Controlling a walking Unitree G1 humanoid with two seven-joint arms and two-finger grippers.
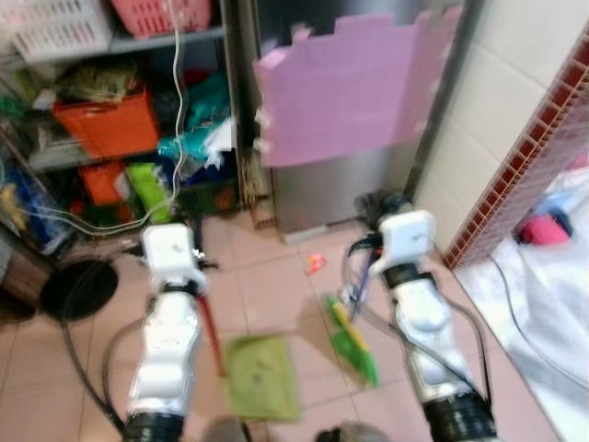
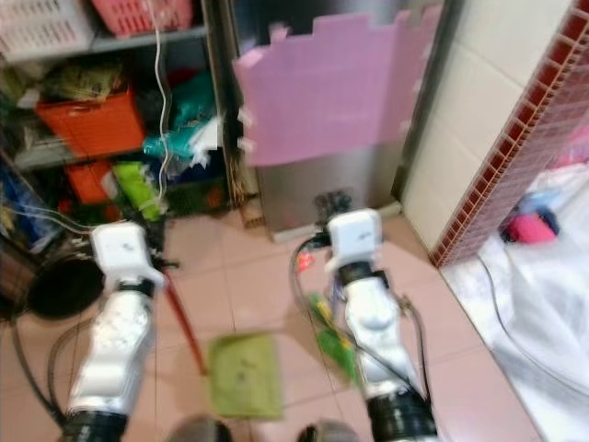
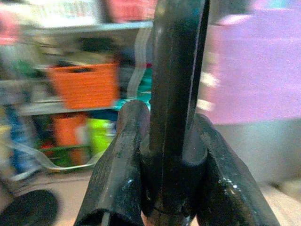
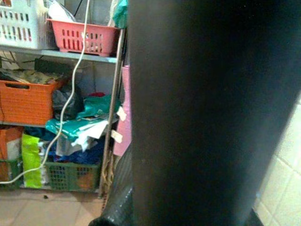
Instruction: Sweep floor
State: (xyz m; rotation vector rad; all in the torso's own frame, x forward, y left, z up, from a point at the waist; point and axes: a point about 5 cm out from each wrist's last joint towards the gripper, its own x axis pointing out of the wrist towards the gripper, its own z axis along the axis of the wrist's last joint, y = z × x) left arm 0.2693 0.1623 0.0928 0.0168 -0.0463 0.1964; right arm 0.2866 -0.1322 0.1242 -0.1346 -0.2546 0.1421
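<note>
The green dustpan (image 1: 262,376) lies on the tiled floor (image 1: 267,276) beside the green broom head (image 1: 354,341). The left gripper (image 3: 164,155) has its jaws clamped on the dustpan's dark handle (image 3: 176,84); the right gripper (image 1: 373,262) is at the broom, jaw state unclear. On the shelf (image 4: 56,55) behind, orange (image 1: 106,120), pink (image 4: 84,35) and white baskets (image 4: 23,26) sit; their contents are unclear.

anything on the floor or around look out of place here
A small red scrap lies loose on the pink floor tiles ahead of the green broom head. The pink foam sheet is taped crookedly to the front of the metal cabinet.

Open tiled floor (image 1: 267,276) ahead, cluttered shelves (image 1: 120,129) left, brick wall (image 1: 525,175) right
</note>
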